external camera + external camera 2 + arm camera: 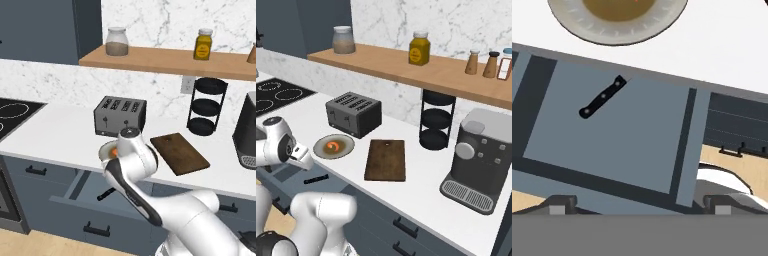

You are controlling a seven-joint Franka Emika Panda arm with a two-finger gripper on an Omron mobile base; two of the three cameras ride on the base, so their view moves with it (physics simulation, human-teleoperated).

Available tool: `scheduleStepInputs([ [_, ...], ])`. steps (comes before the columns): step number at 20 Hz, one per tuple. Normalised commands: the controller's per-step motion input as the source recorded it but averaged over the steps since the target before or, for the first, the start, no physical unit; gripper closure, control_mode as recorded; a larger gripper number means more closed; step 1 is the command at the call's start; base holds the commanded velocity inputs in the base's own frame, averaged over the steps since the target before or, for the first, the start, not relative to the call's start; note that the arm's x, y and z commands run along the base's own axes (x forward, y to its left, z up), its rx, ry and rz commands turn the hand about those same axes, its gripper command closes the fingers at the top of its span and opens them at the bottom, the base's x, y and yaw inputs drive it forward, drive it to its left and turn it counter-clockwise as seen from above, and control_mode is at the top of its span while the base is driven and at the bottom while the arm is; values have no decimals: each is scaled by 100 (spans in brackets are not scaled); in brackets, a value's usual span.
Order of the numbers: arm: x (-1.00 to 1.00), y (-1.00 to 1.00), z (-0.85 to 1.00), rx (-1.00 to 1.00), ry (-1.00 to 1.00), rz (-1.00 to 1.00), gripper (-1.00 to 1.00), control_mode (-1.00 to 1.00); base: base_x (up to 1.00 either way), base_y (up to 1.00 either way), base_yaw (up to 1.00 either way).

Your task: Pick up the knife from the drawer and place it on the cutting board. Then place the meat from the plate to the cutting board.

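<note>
Hovering above the open drawer, the gripper has its jaws spread wide with nothing between them; its two tips show at the bottom of the hand view, looking down into the drawer. Inside the drawer lies the knife, flat on the grey-blue floor, its black handle plain to see (the blade end runs toward the counter edge and is hard to make out). Just beyond the drawer, on the white counter, sits the plate with the meat at its brownish centre. Beside the plate, further along the counter, lies the cutting board, bare. Behind the plate stands a toaster, and behind the board a black tiered rack.
</note>
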Motion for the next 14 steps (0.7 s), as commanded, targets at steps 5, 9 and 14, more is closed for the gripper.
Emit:
scheduleStepInputs([
  [5,1,4,-30,-3,11,0,-100,-100,0,0,0],
  [9,4,15,-52,0,3,0,-100,-100,0,0,0],
  [14,0,2,-63,3,0,0,-100,-100,0,0,0],
])
